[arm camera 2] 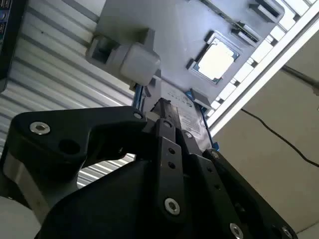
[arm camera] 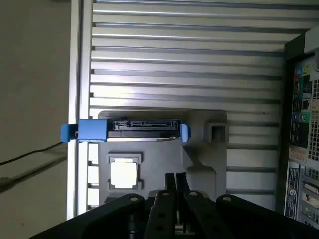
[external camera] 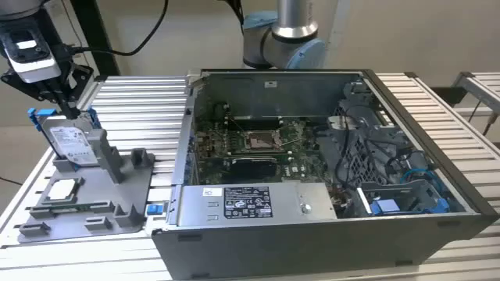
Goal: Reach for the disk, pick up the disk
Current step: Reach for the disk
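Slatted aluminium table (external camera: 140,93): disk (external camera: 69,140) upright in grey holder (external camera: 121,187); first wrist view shows fingers (arm camera: 170,183) pressed together.

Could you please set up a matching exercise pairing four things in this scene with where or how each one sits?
Things:
1. disk
2. processor chip
3. pincer
4. computer case

Places or states:
A. lying flat in the grey holder
B. lid off, insides showing, at the exterior view's right
C. standing on edge in the grey holder
D. close above the disk's top edge

Pairs: 1-C, 2-A, 3-D, 4-B
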Robot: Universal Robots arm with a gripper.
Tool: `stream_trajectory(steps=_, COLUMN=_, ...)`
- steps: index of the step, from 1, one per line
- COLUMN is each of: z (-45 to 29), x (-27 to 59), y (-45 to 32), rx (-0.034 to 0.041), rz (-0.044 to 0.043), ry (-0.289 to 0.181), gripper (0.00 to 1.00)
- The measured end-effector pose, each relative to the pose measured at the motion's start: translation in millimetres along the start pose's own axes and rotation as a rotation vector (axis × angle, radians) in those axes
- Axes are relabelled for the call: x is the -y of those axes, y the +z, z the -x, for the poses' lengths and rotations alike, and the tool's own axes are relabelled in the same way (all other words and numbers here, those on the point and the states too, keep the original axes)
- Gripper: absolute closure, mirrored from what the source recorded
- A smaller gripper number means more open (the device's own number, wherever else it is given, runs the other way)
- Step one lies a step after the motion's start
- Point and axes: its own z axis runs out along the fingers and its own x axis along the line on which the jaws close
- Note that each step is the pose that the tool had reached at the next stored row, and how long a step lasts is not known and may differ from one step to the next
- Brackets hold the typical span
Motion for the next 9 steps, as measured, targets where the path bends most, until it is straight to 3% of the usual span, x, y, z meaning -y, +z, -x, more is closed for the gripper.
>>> stream_trajectory(steps=1, z=0.0, x=0.0, y=0.0, rx=0.0, rz=0.0, ry=0.0, gripper=1.0)
stream_trajectory(steps=9, z=0.0, x=0.0, y=0.0, rx=0.0, rz=0.0, ry=0.0, gripper=1.0)
